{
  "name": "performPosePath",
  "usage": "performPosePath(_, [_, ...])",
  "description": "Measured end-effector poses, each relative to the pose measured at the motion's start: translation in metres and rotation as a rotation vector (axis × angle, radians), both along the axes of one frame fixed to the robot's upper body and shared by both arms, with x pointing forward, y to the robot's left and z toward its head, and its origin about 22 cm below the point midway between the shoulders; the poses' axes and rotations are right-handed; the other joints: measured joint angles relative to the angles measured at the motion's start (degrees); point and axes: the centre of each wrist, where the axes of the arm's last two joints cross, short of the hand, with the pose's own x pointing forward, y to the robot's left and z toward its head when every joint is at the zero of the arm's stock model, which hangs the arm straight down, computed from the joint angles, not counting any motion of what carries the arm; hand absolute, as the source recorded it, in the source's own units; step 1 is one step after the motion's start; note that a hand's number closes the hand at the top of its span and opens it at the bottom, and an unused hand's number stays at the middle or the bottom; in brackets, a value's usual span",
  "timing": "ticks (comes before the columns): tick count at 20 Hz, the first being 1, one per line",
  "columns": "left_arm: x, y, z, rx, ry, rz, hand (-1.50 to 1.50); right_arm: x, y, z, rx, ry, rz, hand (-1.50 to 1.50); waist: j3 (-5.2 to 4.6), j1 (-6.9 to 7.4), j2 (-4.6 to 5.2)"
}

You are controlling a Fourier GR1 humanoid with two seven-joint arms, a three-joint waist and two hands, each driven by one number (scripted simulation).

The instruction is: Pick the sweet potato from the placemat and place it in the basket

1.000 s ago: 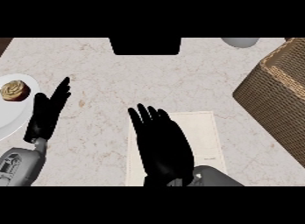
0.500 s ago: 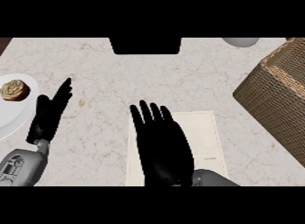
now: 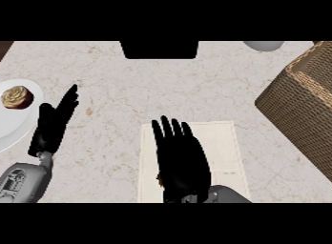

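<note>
A pale, marbled kitchen counter (image 3: 127,81) fills the head view, with a dark rectangular object (image 3: 159,49) at its far edge and a grey rounded item (image 3: 263,45) beside it, too cropped to identify. At centre, the robot's right hand (image 3: 181,159) lies flat over the cream placemat (image 3: 222,147), fingers straight and spread, pointing away from the robot. The sweet potato is not clearly visible; only a small brownish sliver shows at the hand's left edge near the wrist, which suggests it sits beneath the palm, though that cannot be confirmed. The left hand (image 3: 55,124) rests open near the view's left side, fingers up, just beside a white plate (image 3: 0,126) that carries a small brown cupcake-like pastry (image 3: 16,96). To the right stands the woven wicker basket (image 3: 306,109), well apart from the placemat; its inside cannot be seen from here, so what it holds, if anything, is unknown. The pick appears not yet made, since the fingers have not curled round anything. The risks from here: with the target hidden under the palm, the fingers may close beside the sweet potato instead of round it, or nudge it so it rolls off the placemat. The placemat itself could bunch or slide if caught in the grasp. The basket's tall near wall would also need clearing on the carry, or the load could strike the rim.
</note>
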Motion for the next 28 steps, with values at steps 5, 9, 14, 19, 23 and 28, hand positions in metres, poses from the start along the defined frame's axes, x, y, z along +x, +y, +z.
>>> performPosePath(5, [0.004,0.003,0.0,-0.002,-0.004,-0.001,0.0,0.005,-0.001,-0.015,-0.023,0.002,-0.022,-1.5,0.01,0.11,0.08])
performPosePath(9, [0.003,0.006,0.001,-0.003,-0.005,-0.003,0.0,0.0,-0.001,-0.035,-0.047,0.008,-0.025,-1.5,0.02,0.16,0.08])
performPosePath(14, [0.004,0.0,0.005,0.0,-0.003,-0.008,0.0,0.01,0.003,-0.041,-0.05,0.016,-0.035,-1.5,0.02,0.32,0.1])
performPosePath(19, [0.0,0.0,0.003,0.003,-0.004,-0.005,0.0,0.01,0.002,-0.058,-0.055,0.027,-0.06,-1.5,0.03,0.33,0.09])
performPosePath(23, [-0.002,-0.003,0.002,0.0,-0.001,-0.002,0.0,0.008,0.004,-0.066,-0.056,0.047,-0.068,-1.5,0.03,0.29,0.1])
performPosePath(28, [0.002,-0.003,0.006,-0.002,-0.006,-0.002,0.0,0.022,0.005,-0.073,-0.068,0.077,-0.088,-1.5,0.03,0.4,0.13])
